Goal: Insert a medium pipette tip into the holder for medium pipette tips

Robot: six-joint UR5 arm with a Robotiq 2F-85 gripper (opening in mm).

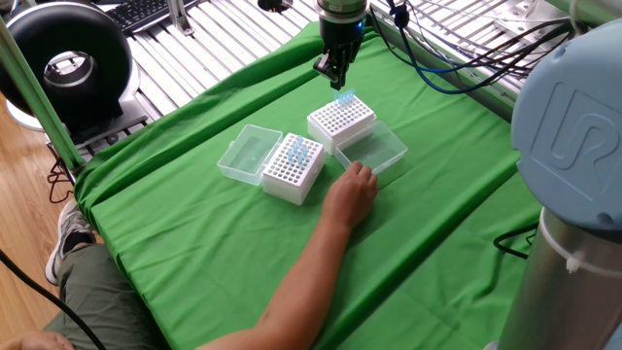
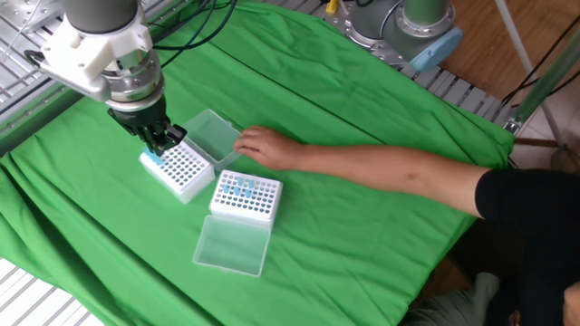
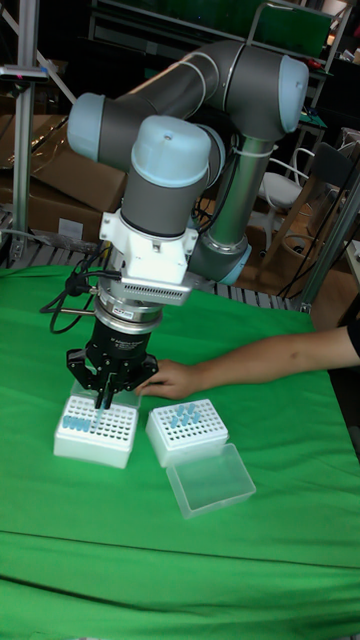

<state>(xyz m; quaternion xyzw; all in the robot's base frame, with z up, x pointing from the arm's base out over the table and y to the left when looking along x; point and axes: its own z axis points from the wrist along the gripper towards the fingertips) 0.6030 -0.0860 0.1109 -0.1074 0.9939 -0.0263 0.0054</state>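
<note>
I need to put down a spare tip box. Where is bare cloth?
Free: the green cloth beyond the person's forearm, toward that corner. Crowded: around the two white tip racks, their clear lids and the gripper.

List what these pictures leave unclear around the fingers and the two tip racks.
- Gripper fingers: too small and dark in all views to tell if a tip is held.
- Rack under the gripper: hole contents too small in both fixed views.
- Person's hand: partly hidden by the gripper in the tall fixed view.
</note>
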